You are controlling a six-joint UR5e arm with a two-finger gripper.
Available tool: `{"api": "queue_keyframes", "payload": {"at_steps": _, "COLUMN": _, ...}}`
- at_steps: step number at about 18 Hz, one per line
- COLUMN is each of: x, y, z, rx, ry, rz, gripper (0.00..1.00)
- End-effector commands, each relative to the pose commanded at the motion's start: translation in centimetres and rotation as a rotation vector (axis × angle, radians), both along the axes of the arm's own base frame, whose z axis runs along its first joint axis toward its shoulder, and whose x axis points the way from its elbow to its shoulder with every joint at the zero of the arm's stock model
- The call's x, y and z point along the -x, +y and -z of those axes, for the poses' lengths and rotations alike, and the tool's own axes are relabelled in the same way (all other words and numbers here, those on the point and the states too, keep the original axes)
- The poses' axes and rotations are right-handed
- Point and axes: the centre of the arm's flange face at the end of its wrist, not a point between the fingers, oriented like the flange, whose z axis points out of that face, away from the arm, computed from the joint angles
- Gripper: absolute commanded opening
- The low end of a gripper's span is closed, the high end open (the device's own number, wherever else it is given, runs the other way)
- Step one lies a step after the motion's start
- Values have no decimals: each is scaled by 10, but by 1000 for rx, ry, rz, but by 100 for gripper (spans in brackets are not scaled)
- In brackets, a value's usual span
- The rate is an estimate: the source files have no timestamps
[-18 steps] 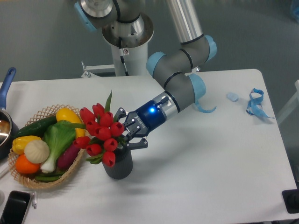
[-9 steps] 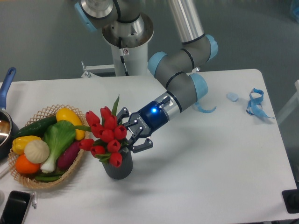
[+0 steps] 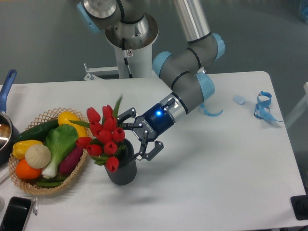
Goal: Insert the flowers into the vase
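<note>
The flowers (image 3: 105, 136), a bunch of red tulip buds with green leaves, stand with their stems in the mouth of the dark grey ribbed vase (image 3: 121, 171) near the table's front left. The buds lean to the left over the vase's rim. My gripper (image 3: 138, 135) is just right of the bunch, above the vase's right rim. Its fingers (image 3: 150, 153) are spread wide apart and hold nothing. The stems inside the vase are hidden.
A woven wicker basket (image 3: 30, 187) with vegetables and fruit stands left of the vase, touching or nearly touching it. A pan (image 3: 6, 126) is at the left edge, a black phone (image 3: 14, 214) at the front left. Blue ribbon (image 3: 263, 107) lies at the far right.
The gripper's fingers have spread open and let go of the flowers. The bunch has tipped a little left in the vase.
</note>
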Motion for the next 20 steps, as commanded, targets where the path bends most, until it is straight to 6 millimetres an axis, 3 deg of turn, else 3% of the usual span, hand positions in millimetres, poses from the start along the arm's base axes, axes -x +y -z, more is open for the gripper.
{"api": "queue_keyframes", "payload": {"at_steps": 3, "x": 10, "y": -13, "z": -11, "rx": 137, "ry": 132, "rz": -49, "gripper": 100}}
{"api": "queue_keyframes", "payload": {"at_steps": 8, "x": 34, "y": -54, "z": -48, "rx": 309, "ry": 336, "rz": -175, "gripper": 100}}
{"api": "queue_keyframes", "payload": {"at_steps": 10, "x": 35, "y": -70, "z": -74, "rx": 402, "ry": 442, "rz": -242, "gripper": 100}}
{"api": "queue_keyframes", "payload": {"at_steps": 14, "x": 60, "y": -91, "z": -152, "rx": 431, "ry": 538, "rz": -395, "gripper": 100}}
{"api": "queue_keyframes", "payload": {"at_steps": 17, "x": 71, "y": -115, "z": -177, "rx": 627, "ry": 647, "rz": -481, "gripper": 100}}
{"api": "queue_keyframes", "payload": {"at_steps": 20, "x": 75, "y": -123, "z": -200, "rx": 715, "ry": 703, "rz": -419, "gripper": 100}}
